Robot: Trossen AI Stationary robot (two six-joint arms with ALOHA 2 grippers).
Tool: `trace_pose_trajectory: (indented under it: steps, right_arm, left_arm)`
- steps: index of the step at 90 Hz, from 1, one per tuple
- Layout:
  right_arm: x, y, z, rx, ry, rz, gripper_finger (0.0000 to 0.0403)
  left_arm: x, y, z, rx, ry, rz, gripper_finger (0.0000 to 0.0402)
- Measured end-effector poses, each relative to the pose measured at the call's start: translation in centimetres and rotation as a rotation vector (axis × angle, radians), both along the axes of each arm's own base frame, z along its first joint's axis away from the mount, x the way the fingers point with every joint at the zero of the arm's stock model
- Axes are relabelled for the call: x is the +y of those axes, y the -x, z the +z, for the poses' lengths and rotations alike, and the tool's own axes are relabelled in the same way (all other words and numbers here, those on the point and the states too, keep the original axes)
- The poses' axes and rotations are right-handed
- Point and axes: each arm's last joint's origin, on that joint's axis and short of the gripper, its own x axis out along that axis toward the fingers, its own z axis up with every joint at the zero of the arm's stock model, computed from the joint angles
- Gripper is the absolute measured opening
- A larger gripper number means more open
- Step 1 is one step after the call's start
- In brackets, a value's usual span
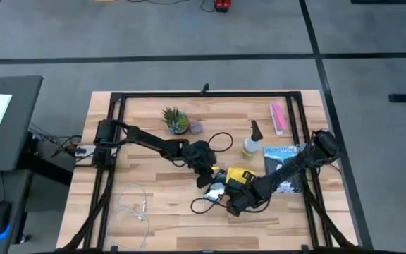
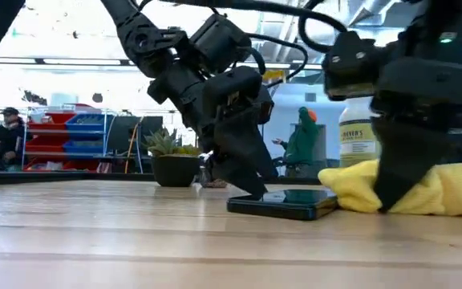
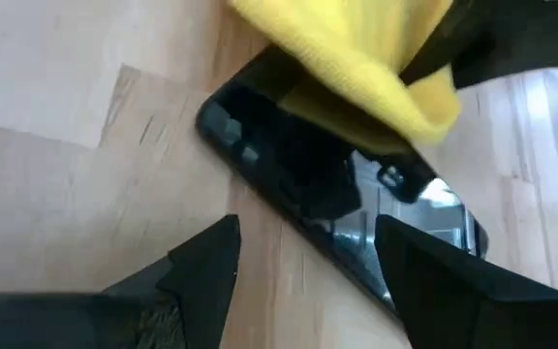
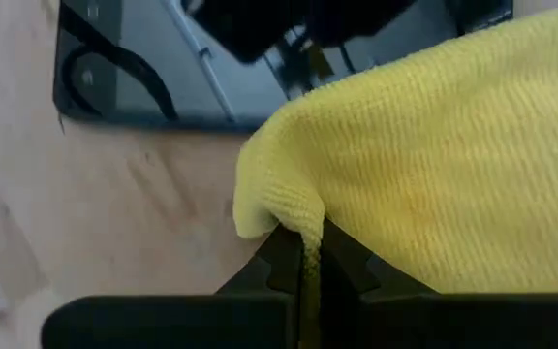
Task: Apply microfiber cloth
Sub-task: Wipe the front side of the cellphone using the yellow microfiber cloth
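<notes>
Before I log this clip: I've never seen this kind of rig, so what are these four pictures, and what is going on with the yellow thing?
They show one moment from four cameras: one above the table, one at table-top level, and one on each arm's wrist. Two dark robot arms work over a wooden table. The right gripper is shut on the microfiber cloth, a soft yellow cloth that lies against one end of a black smartphone lying flat. The left gripper is open, its fingers reaching down at the phone's near edge. Also on the table: a small potted plant, a spray bottle, a pink packet, a printed sheet and a white cable.
</notes>
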Motion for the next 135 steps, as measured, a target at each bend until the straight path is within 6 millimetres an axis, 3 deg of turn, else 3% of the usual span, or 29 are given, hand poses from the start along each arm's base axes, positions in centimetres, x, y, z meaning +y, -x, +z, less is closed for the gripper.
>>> trace_pose_trajectory:
  steps: [23,47,59,72,87,99,114,135]
  right_arm:
    - [-0.2,-0.5,0.1,-0.045,0.032,0.031,0.0]
    - [0.2,-0.5,0.4,-0.077,0.057,0.07,0.0]
    - [0.7,-0.9,1.8,-0.121,0.064,0.098,0.0]
    - [0.9,-1.3,4.6,-0.173,0.077,0.115,0.0]
    - [0.9,-2.5,6.1,-0.205,0.084,0.153,0.0]
    - [0.2,-4.0,6.8,-0.295,0.061,0.14,0.0]
    - [-1.2,-5.3,7.3,-0.37,0.049,0.109,0.0]
    - [-2.7,-6.0,6.0,-0.345,-0.026,0.114,0.0]
  left_arm:
    - [1.1,-0.3,-2.5,0.054,0.097,0.006,0.0219]
    - [0.8,-0.5,-2.9,0.04,0.097,-0.011,0.0219]
    - [1.2,-0.2,-1.6,0.028,0.083,-0.023,0.0219]
    - [1.3,0.9,2.2,-0.012,0.002,-0.056,0.0219]
    - [0.7,3.2,5.4,0.043,-0.128,-0.07,0.0219]
    - [0.0,4.9,4.6,0.172,-0.172,-0.087,0.0219]
    - [-1.2,6.2,1.6,0.255,-0.172,-0.128,0.0219]
    - [-2.9,5.7,0.5,0.144,-0.165,-0.155,0.0219]
